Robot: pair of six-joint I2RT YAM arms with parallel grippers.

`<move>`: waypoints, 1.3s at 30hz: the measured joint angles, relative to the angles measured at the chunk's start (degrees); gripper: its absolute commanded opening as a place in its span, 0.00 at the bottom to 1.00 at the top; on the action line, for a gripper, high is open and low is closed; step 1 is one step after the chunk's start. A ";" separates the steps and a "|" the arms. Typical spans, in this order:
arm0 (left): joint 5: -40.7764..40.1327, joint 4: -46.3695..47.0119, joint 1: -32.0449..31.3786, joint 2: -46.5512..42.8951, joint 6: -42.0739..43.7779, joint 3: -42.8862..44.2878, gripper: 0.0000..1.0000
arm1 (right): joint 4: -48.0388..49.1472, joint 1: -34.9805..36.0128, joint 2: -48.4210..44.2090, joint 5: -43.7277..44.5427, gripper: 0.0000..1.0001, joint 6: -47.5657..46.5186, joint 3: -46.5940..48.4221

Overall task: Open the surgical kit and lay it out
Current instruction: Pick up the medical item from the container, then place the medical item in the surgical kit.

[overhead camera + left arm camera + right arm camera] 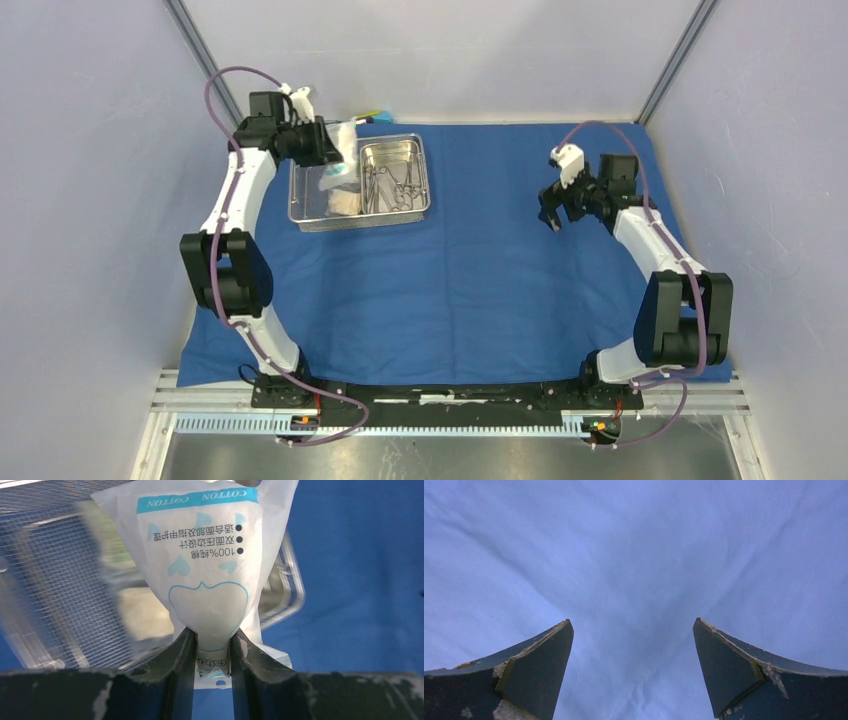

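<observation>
Your left gripper (212,649) is clamped on the narrow end of a cotton packet (200,570) over the left half of the wire-mesh tray (300,218). The steel pan (392,152), with the instruments (388,186) in it, occupies the tray's right half. Your right gripper (633,625) has its fingers wide apart and gripping nothing, well right of the tray, over the blue cloth (480,290).

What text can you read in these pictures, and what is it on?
"COTTON", twice, upside down: blue band of the cotton packet.
"100%纯棉", upside down: same packet.
"双面压边设计", upside down: same packet.
Third Chinese line and the print at the pinched end: too unclear to read.
Other views: none.
</observation>
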 measured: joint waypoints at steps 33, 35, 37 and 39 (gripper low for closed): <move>35.34 83.01 -26.97 3.23 -59.69 -34.62 0.40 | 80.85 10.08 5.84 -34.67 0.97 79.01 -16.46; 35.30 83.49 -27.19 3.23 -59.74 -34.62 0.40 | 86.33 10.10 8.31 -34.82 0.97 84.04 -16.46; 35.28 83.49 -27.32 3.34 -59.71 -34.62 0.40 | 89.72 10.12 9.88 -34.88 0.97 87.47 -16.46; 35.26 83.45 -27.43 3.63 -59.69 -34.62 0.39 | 92.13 10.14 10.69 -34.88 0.97 90.01 -16.46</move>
